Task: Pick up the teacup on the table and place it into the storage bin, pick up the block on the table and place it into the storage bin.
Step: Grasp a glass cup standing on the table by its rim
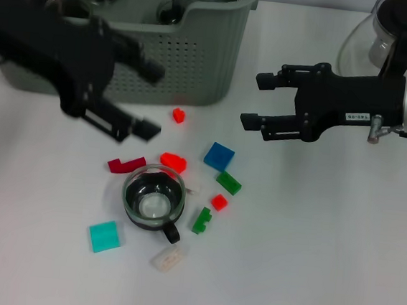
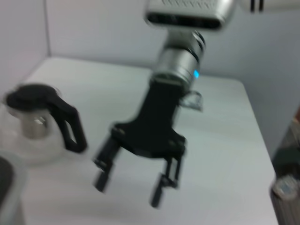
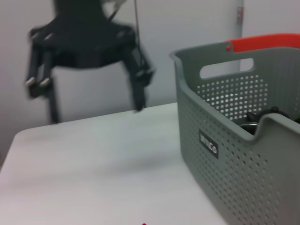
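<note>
The teacup [image 1: 154,198], clear glass with a black handle, stands on the white table among several small blocks, including a blue block [image 1: 219,156], a teal one [image 1: 104,236] and a red one [image 1: 174,162]. The grey-green storage bin [image 1: 199,51] stands at the back left and holds glass cups [image 1: 175,9]. My left gripper [image 1: 153,99] hovers open and empty in front of the bin, above and left of the teacup. My right gripper [image 1: 254,100] hangs open and empty right of the bin. Each wrist view shows the other arm's open gripper: the right gripper [image 2: 128,189] and the left gripper [image 3: 89,93].
A glass teapot [image 1: 387,40] with a black lid and handle stands at the back right, behind my right arm. Green blocks [image 1: 229,182], a small red block [image 1: 179,115] and a clear block [image 1: 169,257] lie around the cup. The bin's perforated wall [image 3: 243,154] carries a small black label.
</note>
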`<state>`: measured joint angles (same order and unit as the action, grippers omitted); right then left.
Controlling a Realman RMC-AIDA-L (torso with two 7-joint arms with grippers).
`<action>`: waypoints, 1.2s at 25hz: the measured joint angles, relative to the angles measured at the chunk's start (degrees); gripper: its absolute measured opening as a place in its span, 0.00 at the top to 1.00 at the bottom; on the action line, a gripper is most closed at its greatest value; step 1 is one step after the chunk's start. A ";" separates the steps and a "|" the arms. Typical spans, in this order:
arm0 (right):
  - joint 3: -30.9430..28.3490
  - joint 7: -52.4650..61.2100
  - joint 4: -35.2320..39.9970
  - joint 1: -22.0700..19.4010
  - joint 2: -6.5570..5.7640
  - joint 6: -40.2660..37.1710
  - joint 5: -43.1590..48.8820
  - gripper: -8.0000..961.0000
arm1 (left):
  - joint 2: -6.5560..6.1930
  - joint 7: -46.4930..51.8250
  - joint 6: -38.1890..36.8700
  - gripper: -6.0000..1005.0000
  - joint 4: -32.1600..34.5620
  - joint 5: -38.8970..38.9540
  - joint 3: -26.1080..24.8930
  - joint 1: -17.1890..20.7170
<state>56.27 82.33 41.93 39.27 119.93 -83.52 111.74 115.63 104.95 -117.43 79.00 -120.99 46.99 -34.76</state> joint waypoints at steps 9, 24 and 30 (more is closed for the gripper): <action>-0.03 0.27 -1.68 0.17 0.12 2.05 -0.04 0.16 | 4.67 -6.19 2.78 0.18 0.35 -12.84 8.51 2.04; -0.02 1.41 -2.56 0.72 0.21 4.08 -0.09 0.16 | 8.07 -9.82 8.85 0.18 0.89 -24.09 20.52 3.33; -0.02 1.57 -2.56 0.91 0.22 5.05 -0.13 0.16 | 8.69 -9.75 13.19 0.18 0.56 -26.85 27.63 5.02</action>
<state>56.25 83.90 39.37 40.18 120.15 -78.47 111.61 124.32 95.20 -104.25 79.56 -147.84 74.62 -29.74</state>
